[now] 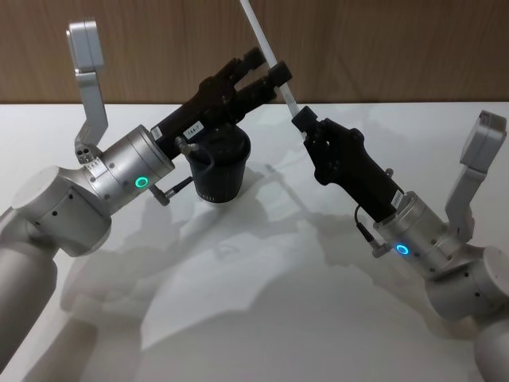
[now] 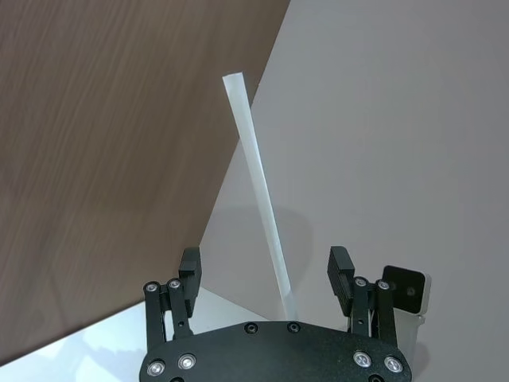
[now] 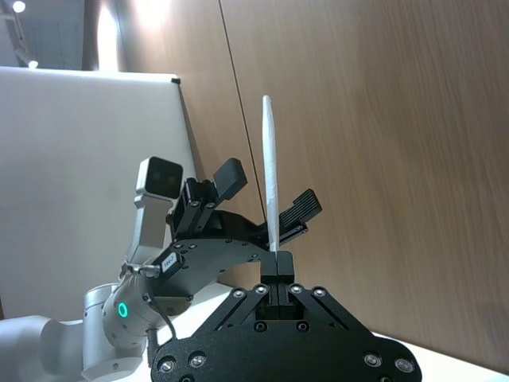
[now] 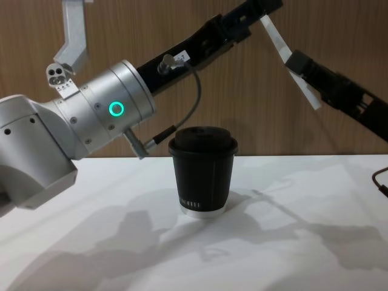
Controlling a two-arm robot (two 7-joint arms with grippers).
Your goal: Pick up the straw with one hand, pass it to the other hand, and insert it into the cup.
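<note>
Nearest in the head view, a silver-grey wrist [image 1: 131, 171] is seen carrying the black two-finger left gripper [image 1: 267, 66] over the small black ribbed paper cup [image 1: 219, 169], which stands on the white table [image 1: 262, 302]. Its fingers are spread wide on either side of the thin white plastic straw [image 1: 258, 30], which is pinched near its lower end by the black right gripper [image 1: 302, 119]. In the left wrist view, the straw is seen between the open fingers, tilted. In the right wrist view, only a short bite on the straw is shown. In the chest view, the straw is held high, right of the cup. If it is released early it could be dropped, and a skewed closure could lever it askew.
</note>
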